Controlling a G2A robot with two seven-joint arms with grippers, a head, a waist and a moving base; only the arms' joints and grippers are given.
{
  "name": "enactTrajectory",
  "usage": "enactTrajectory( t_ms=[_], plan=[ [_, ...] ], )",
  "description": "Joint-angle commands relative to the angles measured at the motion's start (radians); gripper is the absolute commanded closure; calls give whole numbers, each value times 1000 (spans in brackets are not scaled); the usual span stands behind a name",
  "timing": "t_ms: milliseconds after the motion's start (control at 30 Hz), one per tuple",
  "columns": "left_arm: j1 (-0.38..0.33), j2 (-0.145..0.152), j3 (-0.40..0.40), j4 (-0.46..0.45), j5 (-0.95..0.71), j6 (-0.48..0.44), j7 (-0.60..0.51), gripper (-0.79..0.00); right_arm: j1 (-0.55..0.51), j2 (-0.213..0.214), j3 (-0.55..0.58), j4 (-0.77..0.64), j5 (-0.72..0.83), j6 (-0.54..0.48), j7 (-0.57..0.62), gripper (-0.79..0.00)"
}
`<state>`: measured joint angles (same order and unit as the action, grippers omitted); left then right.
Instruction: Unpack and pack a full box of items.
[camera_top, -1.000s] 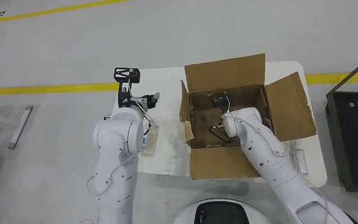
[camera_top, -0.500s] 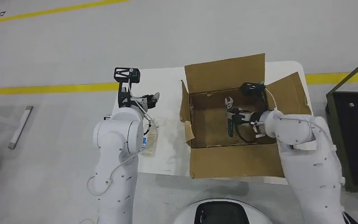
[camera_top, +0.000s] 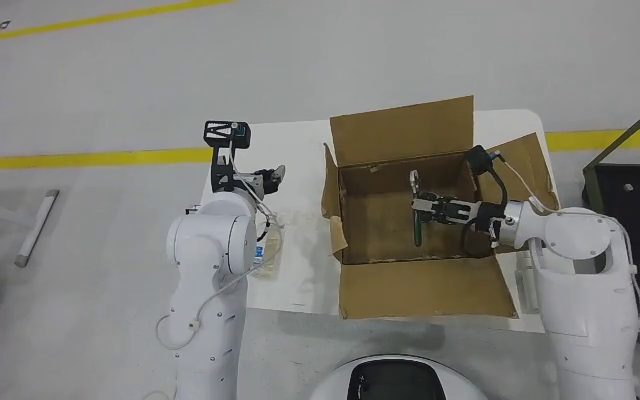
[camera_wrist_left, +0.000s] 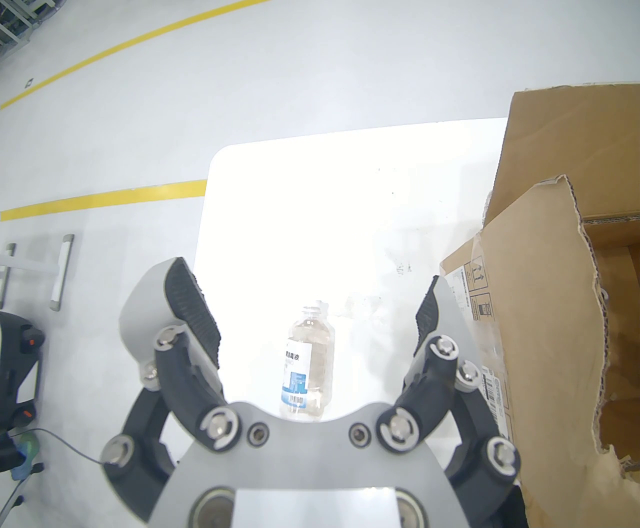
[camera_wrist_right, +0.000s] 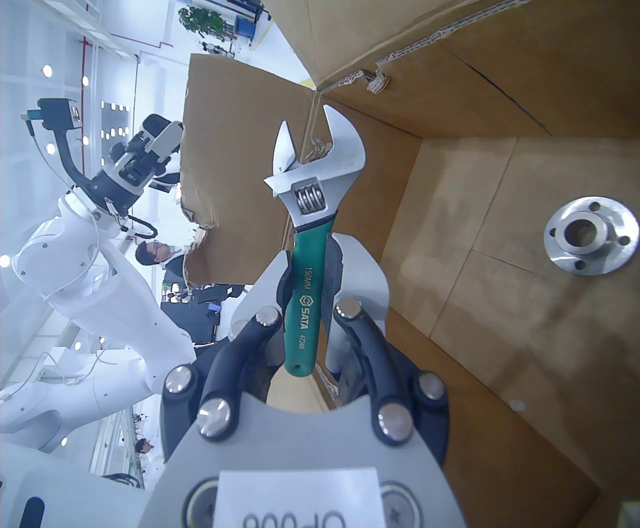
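Having risen over the last second, the right arm now has its forearm across the box's right flap, while the left arm has kept its place.

From the top, the right gripper (camera_top: 432, 208) hangs over the open cardboard box (camera_top: 400, 135), pinching a green-handled wrench (camera_top: 416, 228) that lies crosswise to its fingers, metal head toward the far wall. The left gripper (camera_top: 268, 179) sits well apart from it, over the white table (camera_top: 290, 150) just outside the box's torn left flap.

At the left wrist, the left gripper (camera_wrist_left: 307, 287) is spread wide, with nothing between its pads. A clear bottle (camera_wrist_left: 306, 365) with a blue and white label lies on the table (camera_wrist_left: 325, 190) below the gap, cap pointing away from the palm. The box (camera_wrist_left: 545, 310) stands close beside one finger.

At the right wrist, the right gripper (camera_wrist_right: 312, 270) is pressed onto the wrench (camera_wrist_right: 312, 195) at the green handle; the adjustable head sticks out past the fingertips. A round metal flange (camera_wrist_right: 590, 235) rests on the floor of the box (camera_wrist_right: 500, 90), off to one side of the fingers and well apart from them.
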<state>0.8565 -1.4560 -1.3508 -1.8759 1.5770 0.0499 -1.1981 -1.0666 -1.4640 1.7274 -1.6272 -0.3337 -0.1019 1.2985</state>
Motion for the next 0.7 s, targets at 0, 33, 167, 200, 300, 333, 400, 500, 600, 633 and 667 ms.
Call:
enactTrajectory(
  t_ms=[0,33,167,200,300,333,400,500,600,633,667],
  plan=[
    [0,0,0,0,0,0,0,-785,0,0,0,0,0,0,0,0],
    [0,0,0,0,0,0,0,-785,0,0,0,0,0,0,0,0],
    [0,0,0,0,0,0,0,-785,0,0,0,0,0,0,0,0],
    [0,0,0,0,0,0,0,-785,-8,-1,1,-3,38,-1,-28,0],
    [0,0,0,0,0,0,0,-785,-25,3,36,-30,202,-35,-55,0],
    [0,0,0,0,0,0,0,-785,-30,6,55,-42,240,-52,-52,0],
    [0,0,0,0,0,0,0,-785,-37,15,103,-70,332,-76,-46,0],
    [0,0,0,0,0,0,0,-785,-48,29,188,-112,481,-98,-19,0],
    [0,0,0,0,0,0,0,-785,-58,43,279,-134,642,-100,9,0],
    [0,0,0,0,0,0,0,-785,-63,49,311,-135,682,-99,18,0],
    [0,0,0,0,0,0,0,-785,-69,55,342,-138,708,-98,26,0]
  ],
)
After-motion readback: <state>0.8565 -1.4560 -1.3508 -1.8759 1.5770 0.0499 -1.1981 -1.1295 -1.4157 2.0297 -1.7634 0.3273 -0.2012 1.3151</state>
